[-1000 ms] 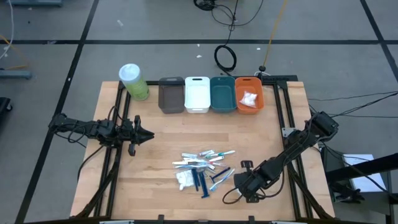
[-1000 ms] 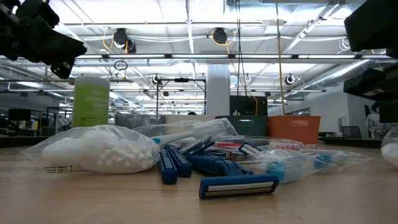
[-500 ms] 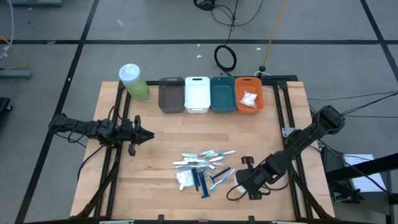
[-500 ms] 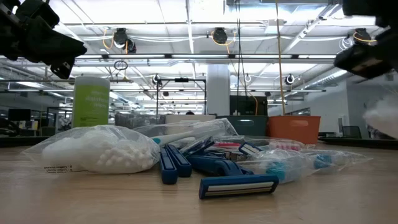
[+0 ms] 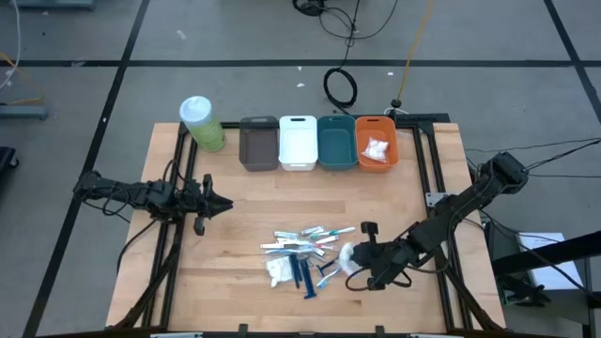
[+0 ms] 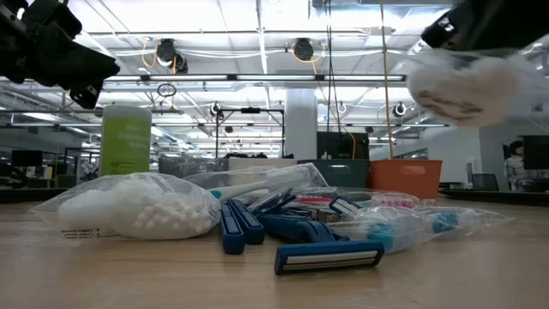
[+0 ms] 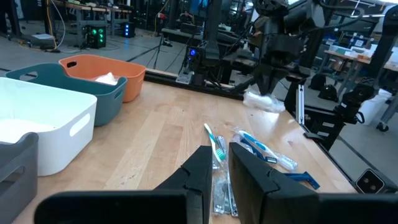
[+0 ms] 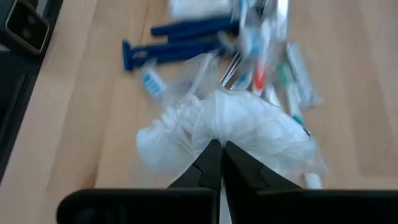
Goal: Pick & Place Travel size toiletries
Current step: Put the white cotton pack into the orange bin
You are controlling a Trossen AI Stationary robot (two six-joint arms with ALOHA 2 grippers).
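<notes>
Holding a white pouch [image 5: 348,255] clamped in my right pincer [image 5: 356,257], lifted off the surface just right of the toiletry pile [image 5: 305,253] at lower centre. I'd carry it high and slow toward the orange bin [image 5: 377,165] at top, since the crinkly bag droops. Left pincer [image 5: 223,204] is parked at centre-left, fingers slightly open, holding nothing.

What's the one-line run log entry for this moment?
right gripper: shut on white pouch, lifted above pile | left gripper: idle, table's left | orange bin: holds one pouch
</notes>
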